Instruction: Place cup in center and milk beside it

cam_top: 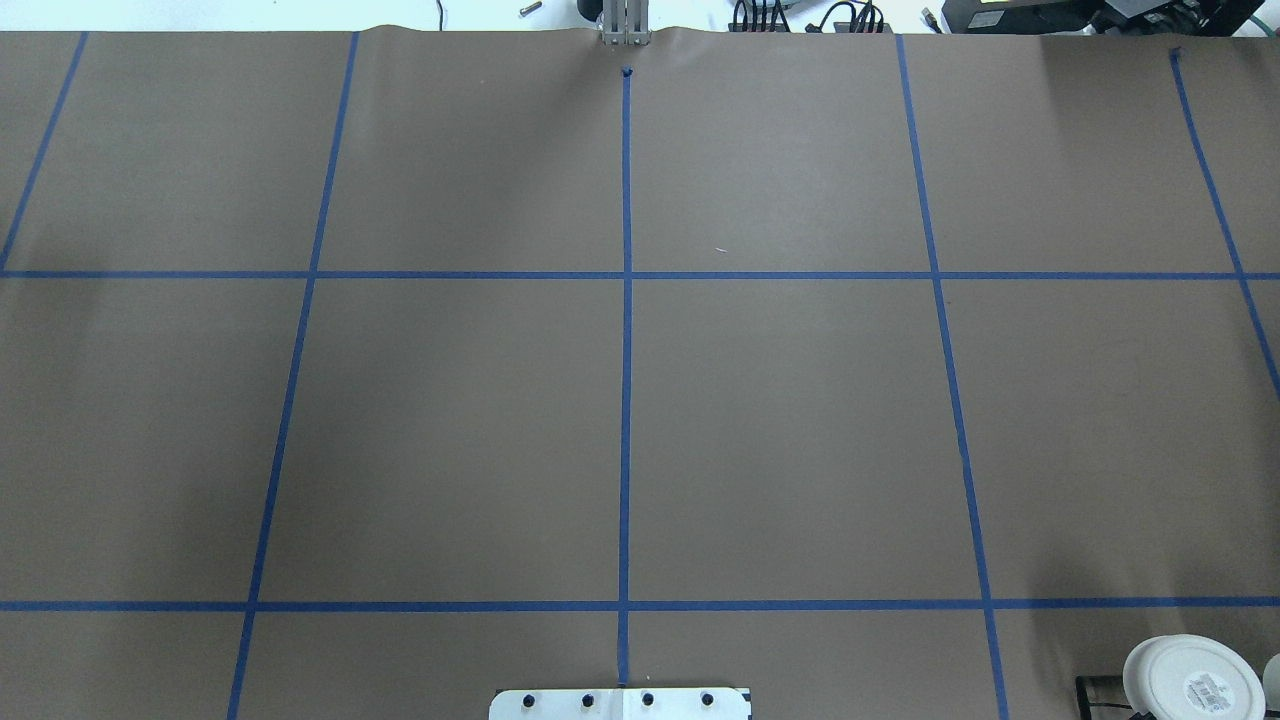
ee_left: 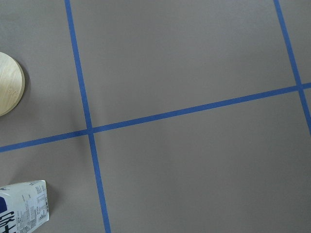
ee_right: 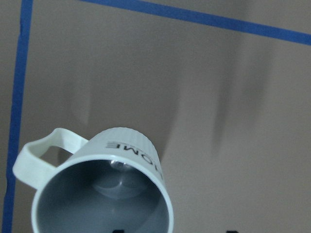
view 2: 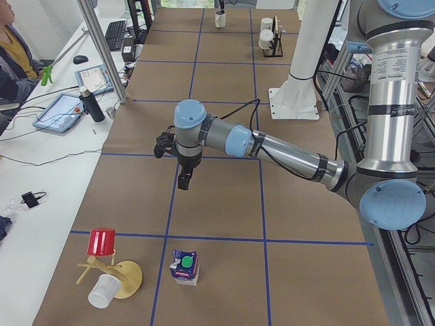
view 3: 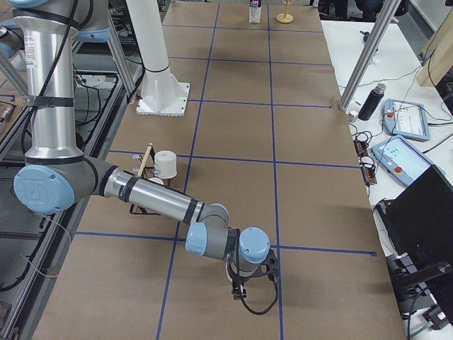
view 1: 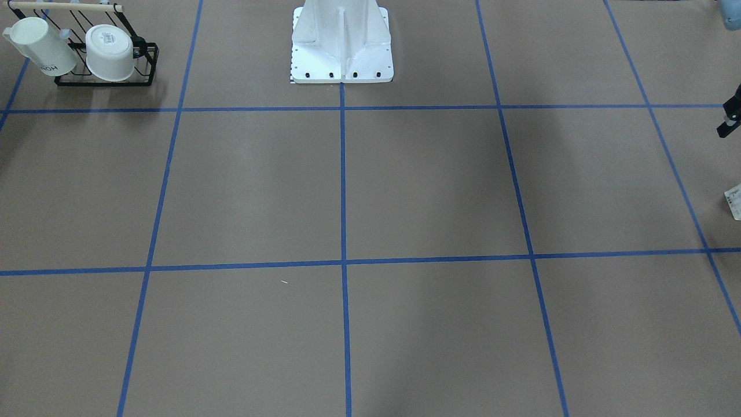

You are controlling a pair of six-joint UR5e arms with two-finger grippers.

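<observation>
The cup (ee_right: 104, 187), a white handled mug with a grey inside and "HOME" lettering, stands right under my right gripper (view 3: 239, 292), near the table's right end. Only the fingertips' edges show in the right wrist view, but the gripper is mostly open; I cannot tell whether it is closing. The milk (view 2: 185, 266), a blue and white carton with a green cap, stands near the table's left end and also shows in the left wrist view (ee_left: 22, 206). My left gripper (view 2: 183, 183) hangs above the table about one grid cell from the milk; it is open. The center (cam_top: 700, 430) is bare brown surface.
A black wire rack (view 1: 107, 81) on the robot's right holds two white mugs, one (view 1: 40, 46) with dark lettering. A wooden cup stand (view 2: 122, 278) with a red cup (view 2: 102, 241) and a white cup (view 2: 100, 292) stands beside the milk. The robot's base (view 1: 341, 52) is at the table's back edge.
</observation>
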